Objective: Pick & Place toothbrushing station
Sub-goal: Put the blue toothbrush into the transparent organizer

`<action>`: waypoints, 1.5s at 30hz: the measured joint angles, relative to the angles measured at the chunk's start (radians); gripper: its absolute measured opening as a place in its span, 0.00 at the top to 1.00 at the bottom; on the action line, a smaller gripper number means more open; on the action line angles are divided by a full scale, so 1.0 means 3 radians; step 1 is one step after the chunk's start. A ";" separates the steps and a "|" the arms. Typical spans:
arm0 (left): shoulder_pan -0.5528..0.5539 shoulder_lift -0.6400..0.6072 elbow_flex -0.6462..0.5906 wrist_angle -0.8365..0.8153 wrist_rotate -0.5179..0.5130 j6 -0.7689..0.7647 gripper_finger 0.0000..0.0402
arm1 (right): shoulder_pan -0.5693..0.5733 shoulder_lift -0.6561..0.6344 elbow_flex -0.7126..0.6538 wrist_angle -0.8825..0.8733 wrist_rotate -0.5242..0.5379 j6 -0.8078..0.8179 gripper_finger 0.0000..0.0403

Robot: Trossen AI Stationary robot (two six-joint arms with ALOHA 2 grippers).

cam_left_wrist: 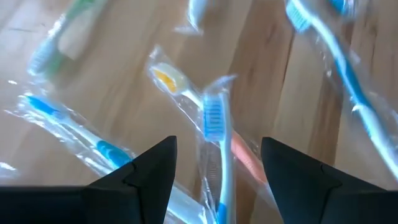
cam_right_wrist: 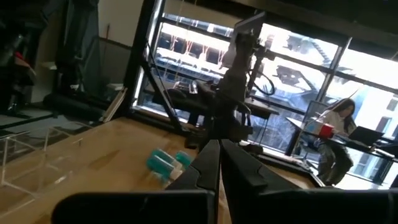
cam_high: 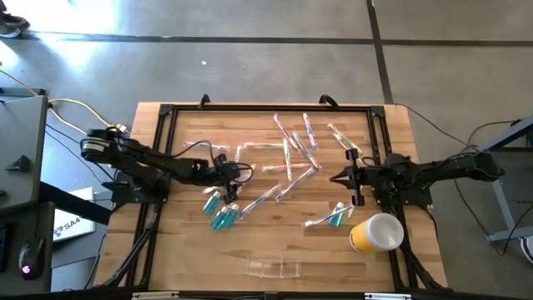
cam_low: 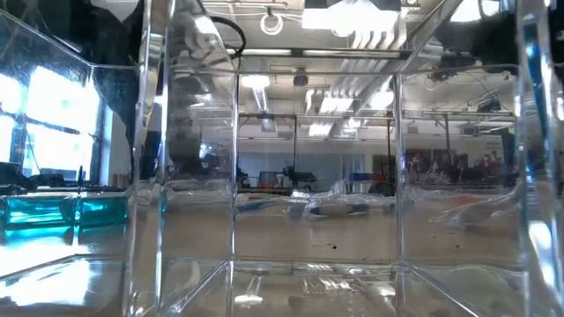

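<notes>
Nearest the front edge of the pale wooden slatted worktop (cam_high: pixel 275 242) stands a clear plastic organiser with compartments (cam_high: pixel 273 267); its transparent walls fill the low view (cam_low: pixel 264 176). Behind it to the right, a yellow paper cup with a white inside (cam_high: pixel 376 232) stands upright near the right edge.

Further back on the left, several small bottles of teal liquid lie in a cluster, and a wrapped toothbrush with teal on it (cam_high: pixel 329 218) lies just left of the cup.

The left hand (cam_high: pixel 228 188) is down over the worktop just behind those bottles, its fingers (cam_left_wrist: pixel 146 171) spread apart and released, gripping nothing. Between them, in the left wrist view, a blue-bristled toothbrush in clear wrapper (cam_left_wrist: pixel 214 134) lies on the wood, crossing an orange-handled wrapped toothbrush (cam_left_wrist: pixel 177 87).

The right hand (cam_high: pixel 336 177) sits at the right side, pointing toward the middle, its fingers (cam_right_wrist: pixel 214 165) clenched together and empty.

Farthest back, a scatter of clear-wrapped toothbrushes in green, blue and white (cam_high: pixel 291 150) spreads across the centre and rear of the worktop.

Beyond the worktop, in the right wrist view, a person sits at a desk (cam_right_wrist: pixel 333 134).
</notes>
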 joint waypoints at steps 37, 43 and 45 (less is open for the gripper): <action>-0.0001 0.0108 0.0198 -0.0649 -0.0221 0.0248 0.95 | 0.0000 0.0277 0.0000 0.0004 -0.0023 0.0161 0.98; -0.0063 0.0108 0.0722 -0.1487 -0.0460 0.0203 0.97 | 0.0000 0.0331 -0.0001 0.0004 -0.0023 0.0256 0.98; -0.0147 0.0102 0.0899 -0.1725 -0.0575 0.0148 0.96 | 0.0000 0.0345 -0.0001 0.0003 -0.0022 0.0323 0.98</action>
